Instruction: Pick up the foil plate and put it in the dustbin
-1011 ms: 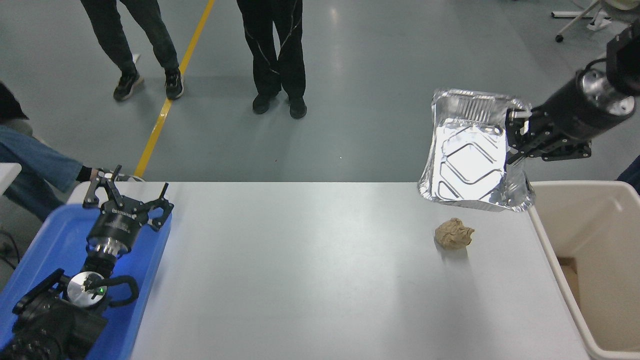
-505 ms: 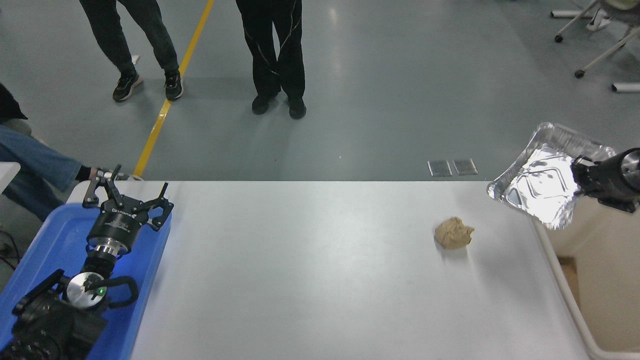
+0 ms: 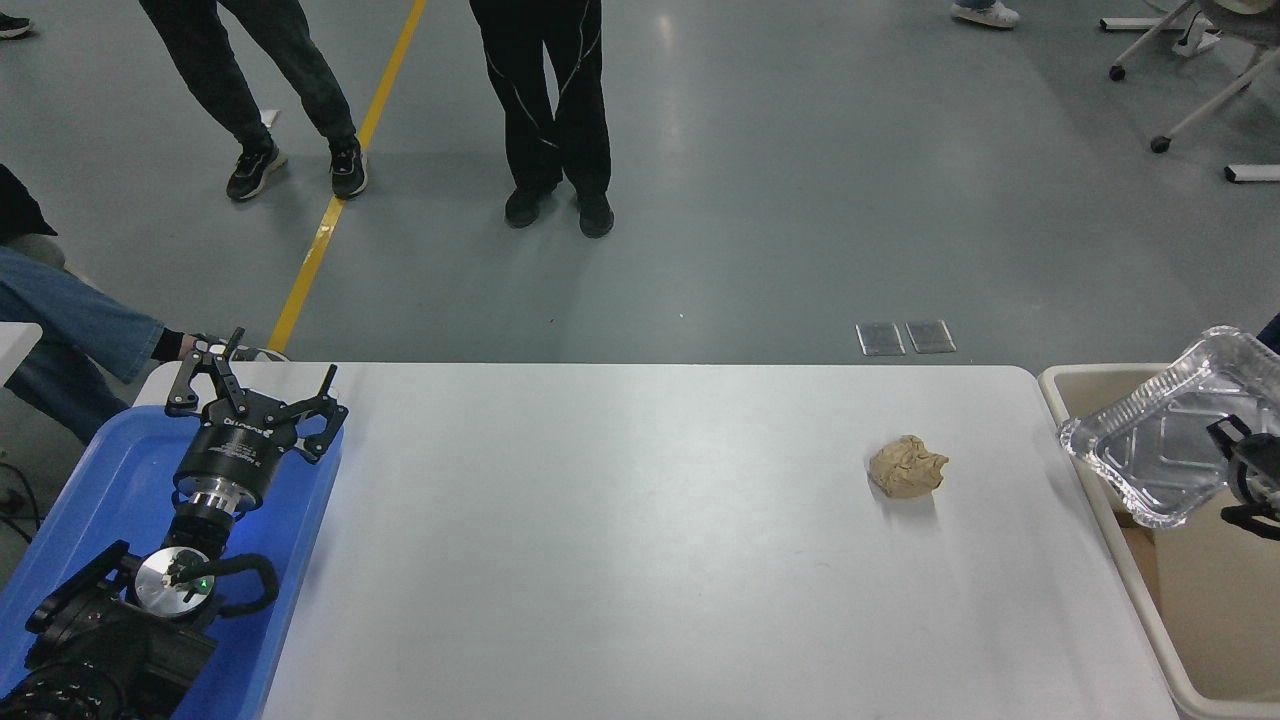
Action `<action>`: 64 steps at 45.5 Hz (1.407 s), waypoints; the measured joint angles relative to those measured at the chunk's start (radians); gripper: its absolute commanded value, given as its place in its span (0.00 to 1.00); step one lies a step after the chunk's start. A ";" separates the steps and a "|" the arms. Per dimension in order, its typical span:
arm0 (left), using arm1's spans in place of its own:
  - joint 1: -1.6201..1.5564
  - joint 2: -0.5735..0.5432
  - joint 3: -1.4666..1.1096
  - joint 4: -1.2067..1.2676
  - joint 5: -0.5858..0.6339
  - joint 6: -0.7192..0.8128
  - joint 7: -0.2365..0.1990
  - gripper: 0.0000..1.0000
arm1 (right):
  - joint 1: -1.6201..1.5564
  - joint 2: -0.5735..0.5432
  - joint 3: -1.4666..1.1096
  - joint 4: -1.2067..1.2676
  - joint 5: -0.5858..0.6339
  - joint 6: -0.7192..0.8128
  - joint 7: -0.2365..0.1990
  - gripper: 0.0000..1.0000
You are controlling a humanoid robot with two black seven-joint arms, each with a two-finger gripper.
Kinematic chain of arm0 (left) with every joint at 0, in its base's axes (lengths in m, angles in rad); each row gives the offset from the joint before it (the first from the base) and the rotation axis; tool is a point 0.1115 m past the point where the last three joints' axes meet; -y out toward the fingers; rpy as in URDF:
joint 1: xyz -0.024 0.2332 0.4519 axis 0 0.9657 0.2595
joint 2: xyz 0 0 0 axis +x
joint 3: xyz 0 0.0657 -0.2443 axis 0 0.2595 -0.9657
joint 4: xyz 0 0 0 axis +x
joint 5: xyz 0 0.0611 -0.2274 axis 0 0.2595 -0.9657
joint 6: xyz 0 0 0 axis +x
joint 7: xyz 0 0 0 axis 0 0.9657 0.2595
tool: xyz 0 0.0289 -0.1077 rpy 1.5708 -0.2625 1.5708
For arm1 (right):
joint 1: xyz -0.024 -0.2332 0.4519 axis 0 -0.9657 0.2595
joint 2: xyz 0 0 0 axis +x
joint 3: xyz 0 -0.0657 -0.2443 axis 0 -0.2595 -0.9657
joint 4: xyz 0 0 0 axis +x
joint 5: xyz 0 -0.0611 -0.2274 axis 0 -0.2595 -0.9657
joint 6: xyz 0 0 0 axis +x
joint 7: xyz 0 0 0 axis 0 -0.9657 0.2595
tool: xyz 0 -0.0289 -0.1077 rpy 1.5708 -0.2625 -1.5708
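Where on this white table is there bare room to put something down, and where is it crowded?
The white table is bare between the blue plastic tray at its left and the crumpled brown paper ball, and along the near edge. The tray is crowded by the parked left gripper. At the right, the shiny foil plate, in the right gripper, hangs over the cream plastic dustbin.

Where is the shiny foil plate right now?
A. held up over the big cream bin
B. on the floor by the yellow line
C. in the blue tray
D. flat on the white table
A: the foil plate hangs tilted over the dustbin at the table's right end, with the right gripper at its edge.
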 measured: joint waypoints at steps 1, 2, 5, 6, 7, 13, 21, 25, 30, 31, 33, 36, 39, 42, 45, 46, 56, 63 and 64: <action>0.000 0.000 0.000 0.000 0.000 0.000 0.000 0.99 | -0.006 0.003 0.005 -0.003 0.002 -0.008 0.000 0.00; 0.000 0.000 0.000 0.000 0.000 0.000 0.000 0.99 | -0.015 0.007 0.012 -0.007 0.005 -0.019 0.000 0.04; 0.000 0.000 -0.001 0.000 -0.001 0.000 0.000 0.99 | -0.029 0.013 0.024 -0.012 0.010 -0.037 -0.001 1.00; 0.001 0.000 -0.001 0.001 -0.001 0.000 -0.001 0.99 | -0.038 0.017 0.031 -0.016 0.013 -0.048 -0.003 1.00; 0.001 0.000 -0.001 0.001 -0.001 0.000 -0.001 0.99 | -0.039 0.018 0.032 -0.016 0.014 -0.049 -0.003 1.00; 0.001 0.000 -0.001 0.001 -0.001 0.000 -0.001 0.99 | -0.044 0.024 0.054 -0.002 0.030 -0.052 -0.008 1.00; 0.001 0.000 -0.001 0.001 0.000 0.000 -0.001 0.99 | -0.046 0.027 0.076 0.019 0.042 -0.042 -0.013 1.00; 0.001 0.000 -0.001 0.001 0.000 0.000 -0.001 0.99 | -0.033 0.023 0.081 0.035 0.044 -0.024 -0.014 1.00; 0.001 0.000 -0.001 0.001 0.000 0.000 0.000 0.99 | -0.003 0.003 0.084 0.072 0.043 0.014 -0.014 1.00; 0.001 0.000 -0.001 0.001 0.000 0.000 0.000 0.99 | 0.005 -0.001 0.084 0.080 0.042 0.020 -0.014 1.00; 0.001 0.000 -0.001 0.001 0.000 0.000 0.000 0.99 | 0.024 -0.013 0.082 0.103 0.040 0.032 -0.015 1.00; 0.001 0.000 -0.001 0.001 0.000 0.000 0.000 0.99 | 0.062 -0.034 0.073 0.152 0.038 0.050 -0.015 1.00; 0.001 0.000 -0.001 0.001 0.000 0.000 0.000 0.99 | 0.115 -0.053 0.048 0.213 0.036 0.068 -0.015 1.00; 0.001 0.000 -0.001 0.001 0.000 0.000 0.000 0.99 | 0.165 -0.065 0.013 0.265 0.035 0.086 -0.015 1.00; 0.001 0.000 -0.001 0.001 0.000 0.000 0.000 0.99 | 0.229 -0.075 -0.039 0.330 0.034 0.113 -0.014 1.00; 0.000 0.000 -0.001 0.001 0.000 0.000 0.000 0.99 | 0.259 -0.079 -0.066 0.359 0.034 0.124 -0.014 1.00; -0.001 0.001 0.000 0.000 0.000 0.000 0.000 0.99 | 0.544 -0.086 -0.259 0.647 0.017 0.204 -0.013 1.00; -0.001 0.001 0.001 0.000 0.001 0.000 0.000 0.99 | 0.765 -0.049 -0.366 0.848 0.003 0.268 -0.014 1.00; -0.001 0.001 0.001 0.000 0.001 0.000 0.000 0.99 | 0.791 -0.043 -0.375 0.871 0.003 0.277 -0.015 1.00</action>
